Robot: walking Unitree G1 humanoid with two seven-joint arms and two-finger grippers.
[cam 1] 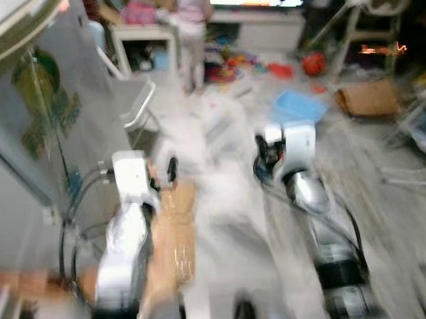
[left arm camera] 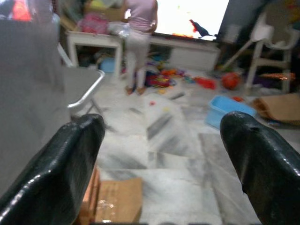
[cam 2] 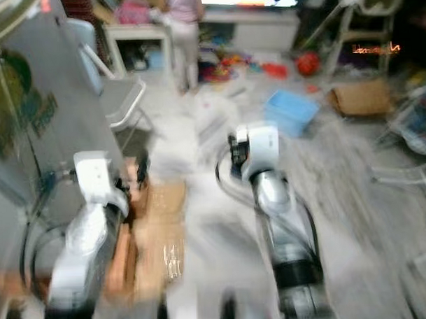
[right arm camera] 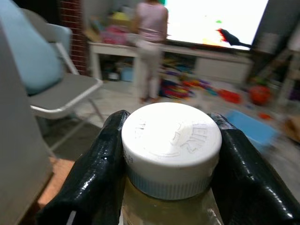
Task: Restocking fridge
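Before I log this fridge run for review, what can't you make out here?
- Bottle: right wrist view cuts off the body; fingers hide the neck's sides.
- Cap lettering: blurred.
- Cardboard on the floor: smeared in both eye views.
- Fridge: door state unclear, cut off by the edge.

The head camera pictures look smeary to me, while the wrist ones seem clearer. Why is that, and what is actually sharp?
Both eye views are streaked with motion blur, probably from walking. In the right wrist view the white cap between the right gripper fingers is crisp. In the left wrist view the TV screen glares white.
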